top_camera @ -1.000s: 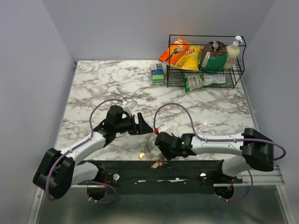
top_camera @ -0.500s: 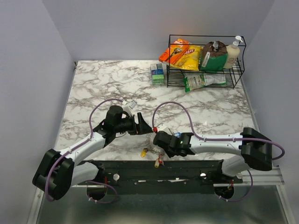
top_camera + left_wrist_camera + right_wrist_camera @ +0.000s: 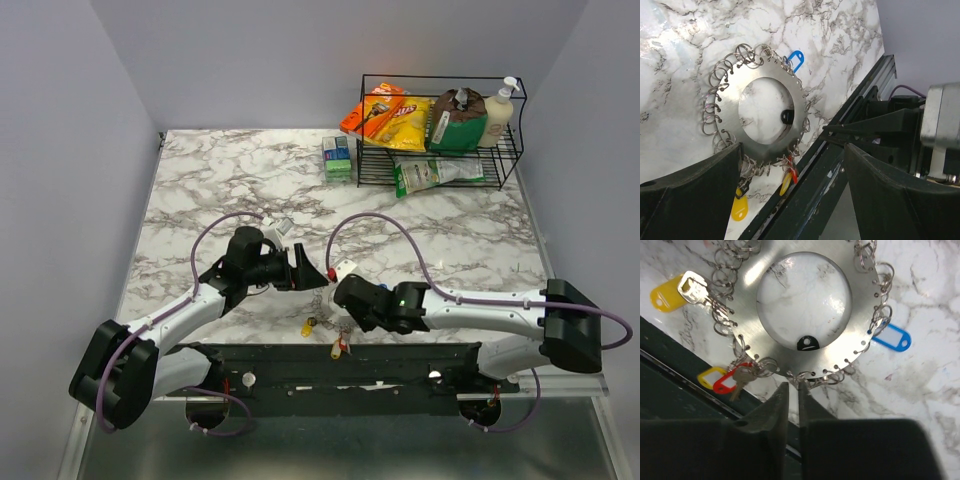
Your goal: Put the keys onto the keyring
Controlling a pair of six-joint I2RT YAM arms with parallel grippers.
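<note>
The keyring (image 3: pixel 840 367) is a flat silver disc with a hole in the middle and many small wire rings along its rim. It lies on the marble near the front rail and also shows in the left wrist view (image 3: pixel 732 95) and the top view (image 3: pixel 325 312). A silver key (image 3: pixel 694 286) with a yellow tag (image 3: pixel 664 297) hangs on it, as do a blue tag (image 3: pixel 892 336) and a red-tagged key (image 3: pixel 729 382). My right gripper (image 3: pixel 792 390) is nearly shut just above the disc's near rim. My left gripper (image 3: pixel 795 200) is wide open just above the disc's left side.
The black front rail (image 3: pixel 330 365) runs right beside the keyring. A wire rack (image 3: pixel 440 150) with snack bags and bottles stands at the back right, and a small green box (image 3: pixel 337 158) sits to its left. The two grippers are close together (image 3: pixel 320 290).
My right gripper has shifted a little upward at the keyring. The yellow tag has slid slightly away from the rail. The left arm has barely moved.
</note>
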